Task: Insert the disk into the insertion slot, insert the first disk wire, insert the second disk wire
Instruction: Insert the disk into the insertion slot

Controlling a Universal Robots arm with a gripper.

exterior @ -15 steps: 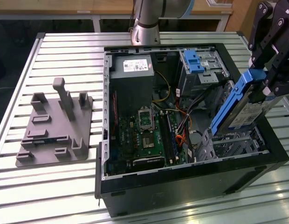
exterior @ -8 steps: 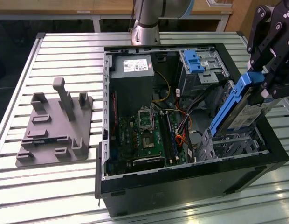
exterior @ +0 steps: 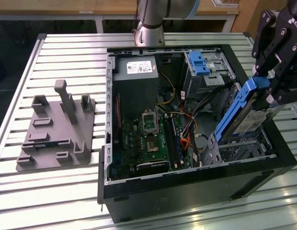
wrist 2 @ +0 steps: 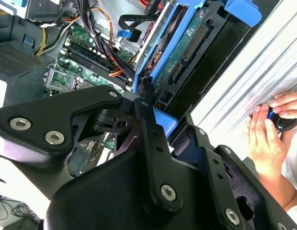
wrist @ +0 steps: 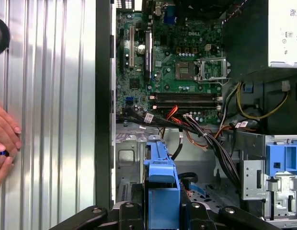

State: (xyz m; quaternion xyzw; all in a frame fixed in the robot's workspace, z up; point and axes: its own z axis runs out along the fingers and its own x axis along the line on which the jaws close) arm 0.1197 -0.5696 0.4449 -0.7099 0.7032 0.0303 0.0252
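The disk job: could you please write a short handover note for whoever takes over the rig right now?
Claw: shut on the disk, gripping its upper end.
Disk: tilted steeply inside the open computer case, lower end at the mouth of the insertion slot, not seated.
Done: nothing finished; the disk is only at the slot.
Left: seating the disk, then both disk wires; the disk's connectors look bare in the second wrist view.
Note: a person's hands rest on the table beside the case.
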